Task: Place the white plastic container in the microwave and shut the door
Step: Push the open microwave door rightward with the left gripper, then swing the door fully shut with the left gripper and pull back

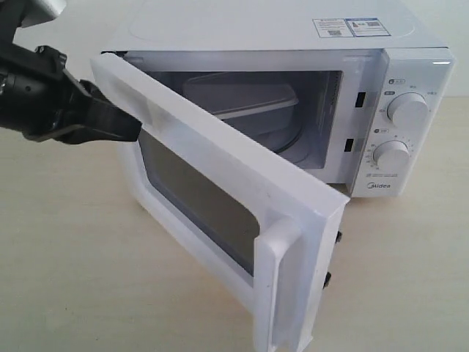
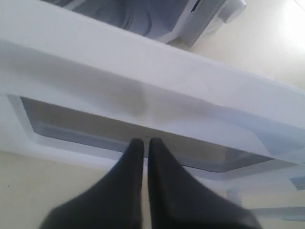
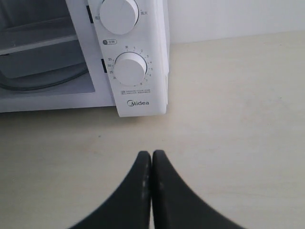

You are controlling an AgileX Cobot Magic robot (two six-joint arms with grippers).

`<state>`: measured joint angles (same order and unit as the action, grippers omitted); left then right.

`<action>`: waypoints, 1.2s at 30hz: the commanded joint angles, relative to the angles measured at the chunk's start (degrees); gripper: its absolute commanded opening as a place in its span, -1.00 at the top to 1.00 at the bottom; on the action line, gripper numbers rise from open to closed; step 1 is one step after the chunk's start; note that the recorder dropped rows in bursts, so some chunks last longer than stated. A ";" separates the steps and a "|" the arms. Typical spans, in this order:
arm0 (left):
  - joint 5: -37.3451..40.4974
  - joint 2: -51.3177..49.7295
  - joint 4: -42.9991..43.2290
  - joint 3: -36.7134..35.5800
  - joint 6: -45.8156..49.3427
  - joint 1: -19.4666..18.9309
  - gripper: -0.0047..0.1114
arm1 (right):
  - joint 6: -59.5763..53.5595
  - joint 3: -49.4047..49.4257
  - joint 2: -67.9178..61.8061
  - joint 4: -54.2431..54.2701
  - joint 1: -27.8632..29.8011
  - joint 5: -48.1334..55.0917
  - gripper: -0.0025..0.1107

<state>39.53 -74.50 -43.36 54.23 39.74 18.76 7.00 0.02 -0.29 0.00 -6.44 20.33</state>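
The white countertop Midea microwave [image 1: 293,33] stands upright with two round dials [image 1: 407,110] one above the other on its right panel and stickers [image 1: 348,27] on its flat top. Its white door [image 1: 220,158], hinged on the left, stands roughly half open, swung out from the cavity; the face in view shows a dark rectangular window [image 1: 198,198] and a long vertical white handle [image 1: 282,286] at the free edge. The translucent white rectangular plastic container [image 1: 245,99], lid on, lies inside the cavity on the glass turntable [image 1: 293,139].
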 commanded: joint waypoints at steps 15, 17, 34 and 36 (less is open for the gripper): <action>5.18 -4.07 -2.25 5.76 2.47 0.60 0.84 | -0.04 -0.02 0.29 -0.57 0.16 -0.64 0.96; 8.44 -4.87 -2.25 5.76 8.60 1.87 0.84 | -0.04 -0.02 0.29 -0.57 0.16 -0.64 0.96; -8.33 -11.34 -5.31 6.97 12.33 8.56 0.84 | -0.04 -0.02 0.29 -0.57 0.16 -0.64 0.96; -8.69 -12.47 -6.22 7.86 12.33 8.56 0.84 | -0.04 -0.02 0.29 -0.57 0.16 -0.64 0.96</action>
<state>33.02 -85.83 -47.96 60.85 51.67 26.97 7.00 0.02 -0.29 0.00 -6.44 20.33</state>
